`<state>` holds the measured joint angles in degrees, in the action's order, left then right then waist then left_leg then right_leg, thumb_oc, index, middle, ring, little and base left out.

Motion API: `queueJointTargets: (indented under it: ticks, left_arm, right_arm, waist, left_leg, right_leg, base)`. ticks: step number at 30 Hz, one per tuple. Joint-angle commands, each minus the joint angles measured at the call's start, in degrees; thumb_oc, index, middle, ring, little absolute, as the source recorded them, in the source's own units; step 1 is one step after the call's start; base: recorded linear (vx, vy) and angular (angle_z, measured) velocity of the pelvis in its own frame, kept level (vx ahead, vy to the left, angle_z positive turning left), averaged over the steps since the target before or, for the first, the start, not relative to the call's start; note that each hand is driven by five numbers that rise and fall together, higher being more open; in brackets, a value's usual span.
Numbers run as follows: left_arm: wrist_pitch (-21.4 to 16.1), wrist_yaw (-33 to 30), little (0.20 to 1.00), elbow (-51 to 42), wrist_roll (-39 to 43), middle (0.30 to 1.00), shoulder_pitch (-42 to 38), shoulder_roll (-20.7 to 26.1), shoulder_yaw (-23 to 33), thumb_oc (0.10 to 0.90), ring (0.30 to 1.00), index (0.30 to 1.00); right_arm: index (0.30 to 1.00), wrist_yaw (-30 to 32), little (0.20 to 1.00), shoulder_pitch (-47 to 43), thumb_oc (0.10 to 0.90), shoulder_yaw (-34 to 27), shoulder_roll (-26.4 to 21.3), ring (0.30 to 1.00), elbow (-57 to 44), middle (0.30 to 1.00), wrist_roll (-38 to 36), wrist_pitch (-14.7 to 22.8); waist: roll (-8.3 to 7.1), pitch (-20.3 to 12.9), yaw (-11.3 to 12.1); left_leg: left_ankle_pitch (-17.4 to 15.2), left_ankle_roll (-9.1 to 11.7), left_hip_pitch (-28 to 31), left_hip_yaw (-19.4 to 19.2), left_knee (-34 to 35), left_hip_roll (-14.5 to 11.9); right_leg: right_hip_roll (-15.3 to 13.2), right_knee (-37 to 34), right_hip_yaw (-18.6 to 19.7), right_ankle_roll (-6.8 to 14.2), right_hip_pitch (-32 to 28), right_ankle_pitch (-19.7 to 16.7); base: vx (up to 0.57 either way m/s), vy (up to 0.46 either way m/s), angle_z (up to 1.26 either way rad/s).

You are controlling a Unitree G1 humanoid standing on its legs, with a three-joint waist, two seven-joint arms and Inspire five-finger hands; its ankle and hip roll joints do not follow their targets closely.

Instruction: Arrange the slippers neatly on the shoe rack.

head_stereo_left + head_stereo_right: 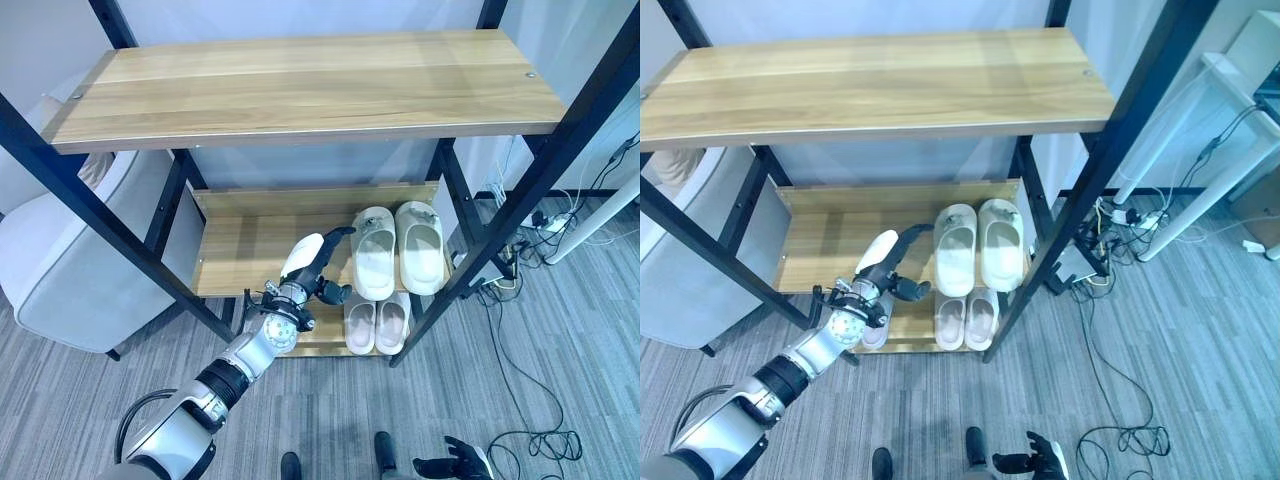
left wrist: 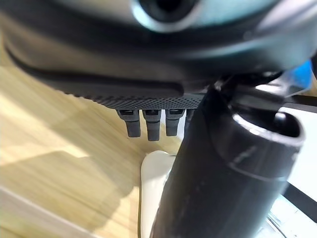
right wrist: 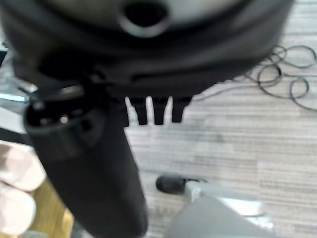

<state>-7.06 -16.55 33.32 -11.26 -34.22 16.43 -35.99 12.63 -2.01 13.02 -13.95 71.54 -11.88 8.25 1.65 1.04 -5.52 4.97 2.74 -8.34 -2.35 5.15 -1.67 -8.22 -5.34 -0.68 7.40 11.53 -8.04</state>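
Note:
A pair of cream slippers (image 1: 398, 248) lies side by side at the right end of the rack's middle shelf (image 1: 245, 245). Below it, a smaller pale pink pair (image 1: 376, 324) sits on the bottom shelf, also seen in the right wrist view as pale pink slippers (image 3: 15, 173). My left hand (image 1: 316, 268) reaches over the middle shelf just left of the cream pair, open, fingers straight and pointing toward the nearer cream slipper (image 2: 152, 183), holding nothing. My right hand (image 1: 456, 463) hangs low over the carpet, fingers (image 3: 154, 113) relaxed and empty.
The wide top shelf (image 1: 300, 85) overhangs the work area, and black frame posts (image 1: 100, 215) slant down both sides. A grey armchair (image 1: 70, 270) stands to the left. Cables and a power strip (image 1: 515, 262) lie on the carpet right of the rack.

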Motion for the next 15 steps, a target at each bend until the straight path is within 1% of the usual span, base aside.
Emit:
queueJointTargets:
  ticks: [1, 5, 8, 15]
  left_arm:
    - [-3.48, -1.14, 0.9, 3.64, 0.73, 0.9, -7.54, -3.26, 3.02, 0.8, 0.9, 0.9]
    - [-3.3, -1.1, 0.9, 5.48, 0.71, 0.9, -8.01, -4.89, 2.12, 0.8, 0.9, 0.9]
    - [-3.31, -1.15, 0.9, 5.97, 0.62, 0.9, -8.16, -5.19, 1.95, 0.8, 0.9, 0.9]
    - [-2.72, -2.06, 0.9, 10.42, 0.15, 0.9, -9.97, -7.79, 0.78, 0.8, 0.9, 0.9]
  right_arm:
    - [0.9, 0.64, 0.9, 1.71, 0.8, -0.38, -1.24, 0.9, 0.57, 0.9, -0.63, 0.87]
    - [0.9, 0.8, 0.9, 1.26, 0.8, 0.01, -1.4, 0.9, 0.43, 0.9, -0.37, 0.86]
    - [0.9, 0.79, 0.9, 1.2, 0.8, 0.07, -1.39, 0.9, 0.45, 0.9, -0.37, 0.81]
    - [0.9, 0.93, 0.9, 1.0, 0.8, 0.55, -1.79, 0.9, 0.68, 0.9, -0.38, 0.7]
  waist:
    - [-0.76, -2.12, 0.82]
    - [-0.66, -1.88, 0.45]
    - [-0.63, -1.9, 0.39]
    - [-0.43, -1.5, -0.37]
  left_leg:
    - [-2.88, -0.19, -1.81, 1.25, -0.15, 1.68]
    - [-2.89, -0.24, -2.14, 0.93, -0.15, 1.65]
    - [-2.91, -0.26, -2.2, 0.89, -0.15, 1.58]
    - [-2.85, -0.37, -3.05, 0.4, -0.15, 1.69]
  right_leg:
    - [1.21, 0.34, -2.45, 1.64, -0.08, 3.74]
    - [1.3, 0.34, -2.1, 1.57, 0.53, 3.63]
    - [1.31, 0.34, -2.05, 1.57, 0.65, 3.58]
    - [1.31, 0.34, -1.34, 1.58, 1.73, 3.28]
  base:
    - [0.0, 0.0, 0.0]
    - [0.0, -0.003, -0.01]
    - [0.0, -0.005, -0.01]
    - [0.0, -0.007, -0.02]
